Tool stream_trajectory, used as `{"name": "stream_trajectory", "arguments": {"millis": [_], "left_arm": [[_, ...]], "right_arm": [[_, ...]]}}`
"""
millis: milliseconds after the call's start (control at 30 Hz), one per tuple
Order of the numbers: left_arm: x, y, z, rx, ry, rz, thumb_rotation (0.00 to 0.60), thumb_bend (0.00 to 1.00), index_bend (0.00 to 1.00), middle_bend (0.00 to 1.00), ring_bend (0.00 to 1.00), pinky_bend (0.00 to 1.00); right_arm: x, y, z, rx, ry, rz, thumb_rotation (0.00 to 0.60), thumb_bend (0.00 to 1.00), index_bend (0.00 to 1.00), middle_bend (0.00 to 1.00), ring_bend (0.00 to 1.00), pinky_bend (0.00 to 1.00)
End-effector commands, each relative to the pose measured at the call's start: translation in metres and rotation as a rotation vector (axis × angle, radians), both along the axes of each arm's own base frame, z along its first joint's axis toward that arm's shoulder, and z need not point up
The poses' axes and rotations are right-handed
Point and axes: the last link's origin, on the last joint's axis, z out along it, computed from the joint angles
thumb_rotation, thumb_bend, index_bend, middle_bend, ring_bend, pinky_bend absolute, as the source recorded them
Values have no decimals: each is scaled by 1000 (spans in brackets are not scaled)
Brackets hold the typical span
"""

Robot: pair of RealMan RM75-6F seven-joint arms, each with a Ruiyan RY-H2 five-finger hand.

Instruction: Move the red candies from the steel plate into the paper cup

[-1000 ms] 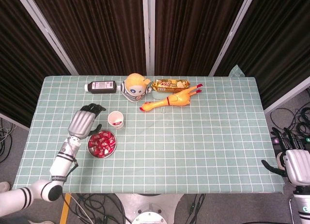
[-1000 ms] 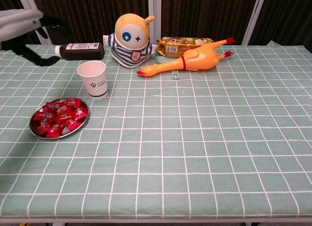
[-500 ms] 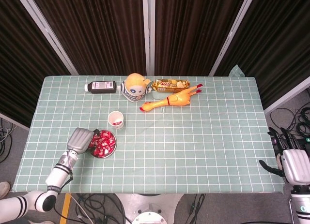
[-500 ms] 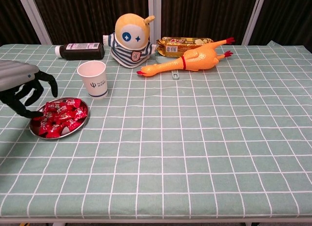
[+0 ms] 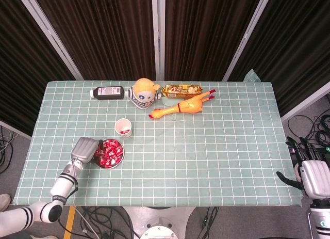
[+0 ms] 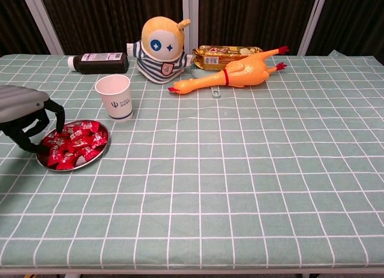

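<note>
The left hand [image 6: 27,119], a grey metal shell with dark jointed fingers [image 6: 55,119], hangs over the left edge of the steel plate [image 5: 116,163]. Its fingertips curl down into the heap of red candies [image 6: 75,143] and touch the wrappers; whether any candy is actually pinched between them cannot be told from either view. In the head view the pale forearm runs back from the hand toward the near left corner of the table [image 5: 216,161].

The plate is round, shallow and shiny, with a bright rim, and the candies lie in it as a loose pile of crinkled, glossy red wrappers. Just behind the plate stands the paper cup [image 6: 114,96], white, tapered and upright, with a small dark logo on its side; the head view shows something red inside it.

The right hand [image 5: 313,173] hangs off the table's right end, well apart from everything, fingers spread and holding nothing.

The table is covered by a pale green cloth with a white grid. Along its far side lie a dark bottle [image 6: 96,62] on its side with a white label, a plump round plush doll [image 6: 159,48] with a yellow head and striped shirt, a shiny gold snack packet [image 6: 225,55], and a long smooth rubber chicken [image 6: 231,75], orange-yellow with red beak and feet.
</note>
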Motion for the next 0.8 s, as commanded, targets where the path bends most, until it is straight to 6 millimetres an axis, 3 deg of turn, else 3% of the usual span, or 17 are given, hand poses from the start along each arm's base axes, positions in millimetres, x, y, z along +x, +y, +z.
{"name": "stream_trajectory", "arguments": {"millis": [33, 567, 800], "left_arm": [[-1, 3, -4, -5, -3, 5, 600, 269, 546, 888, 837, 976], [-4, 8, -14, -34, 12, 24, 600, 290, 547, 893, 840, 976], [-10, 9, -17, -31, 3, 41, 600, 332, 618, 913, 855, 978]], "right_arm": [[0, 0, 0, 0, 1, -1, 600, 81, 41, 202, 10, 105], [0, 0, 0, 1, 9, -11, 600, 81, 41, 206, 10, 105], [-1, 0, 0, 1, 10, -17, 600, 81, 41, 208, 10, 105]]}}
